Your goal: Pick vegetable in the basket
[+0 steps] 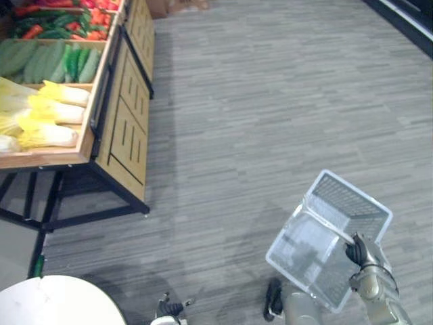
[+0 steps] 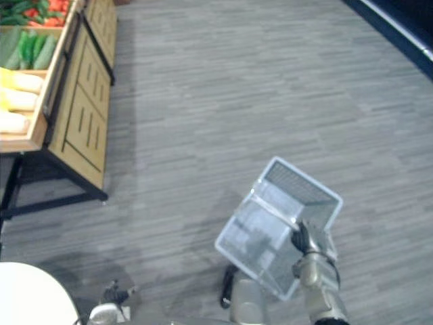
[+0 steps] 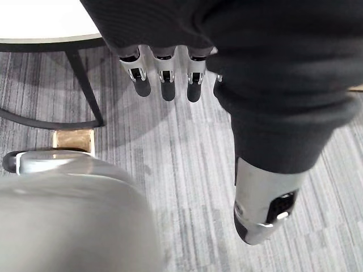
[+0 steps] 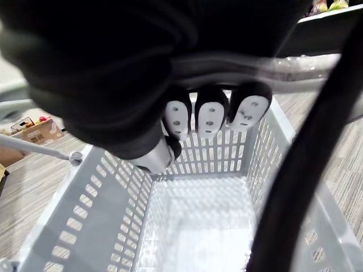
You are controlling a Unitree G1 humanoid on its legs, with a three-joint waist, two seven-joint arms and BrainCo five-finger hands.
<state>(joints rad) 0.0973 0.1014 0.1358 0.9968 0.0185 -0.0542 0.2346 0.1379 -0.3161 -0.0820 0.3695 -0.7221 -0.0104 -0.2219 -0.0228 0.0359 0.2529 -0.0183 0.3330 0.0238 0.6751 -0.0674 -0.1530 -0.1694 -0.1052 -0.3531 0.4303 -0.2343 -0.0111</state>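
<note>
Upper left, napa cabbages [image 1: 51,115] and cucumbers [image 1: 47,61] lay in the wooden stand [image 1: 125,128], well apart from the robot. At the bottom edge, the left hand [image 3: 168,85] hung with relaxed fingers, free to pick. Lower right, the right hand [image 1: 357,252] carried the empty basket [image 1: 304,247], fingers curled round its handle [image 4: 283,63].

1. Bright, even light on the floor [image 1: 270,101], prob. from above.
2. Soft dark shadow under the wooden stand [image 1: 125,135].
3. White round table [image 1: 54,301] shines v. bright.
4. Bottom of the basket [image 4: 102,215] glows white w/ glare.
</note>
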